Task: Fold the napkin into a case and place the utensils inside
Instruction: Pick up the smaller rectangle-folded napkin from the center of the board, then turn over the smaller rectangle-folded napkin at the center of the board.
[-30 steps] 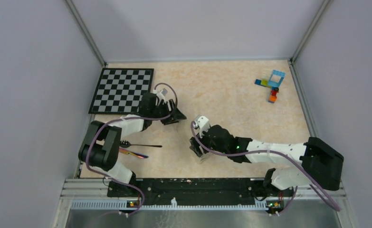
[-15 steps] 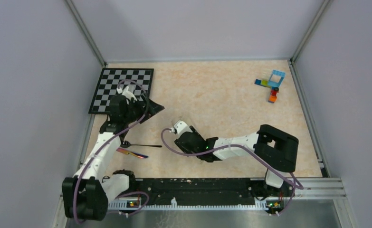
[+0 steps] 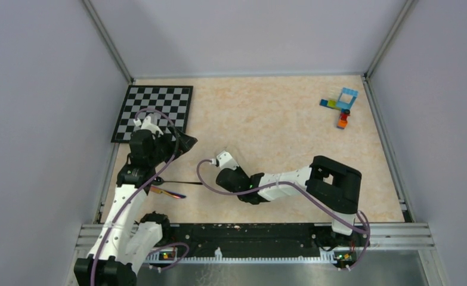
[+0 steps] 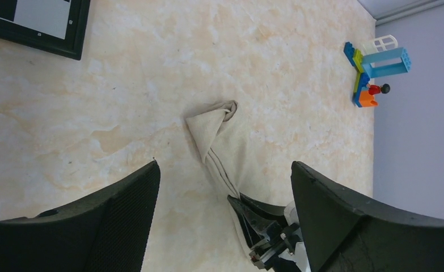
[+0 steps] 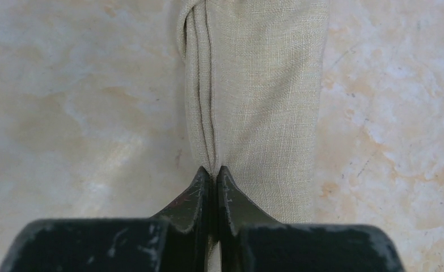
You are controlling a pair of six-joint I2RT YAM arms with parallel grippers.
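While pinched by the closed right gripper (image 5: pixel 215 173), the napkin (image 5: pixel 259 85) was recorded mid-table as a narrow strip | left gripper (image 4: pixel 224 165) was found spread wide, empty | utensils (image 3: pixel 172 187) noted at napkin's 8 o'clock.

Most of the counter (image 3: pixel 290 137) is open through the middle and right, with just the bricks (image 3: pixel 341 106) in the far right corner and the board (image 3: pixel 153 110) filling the far left one. The near left is cramped: the utensils (image 3: pixel 174 187) lie between the left arm and the right wrist. The napkin (image 4: pixel 219 147) lies in a narrow, folded strip from the pinched right claw (image 5: pixel 215 175), and doesn't reach the spread left claw (image 3: pixel 183 143).
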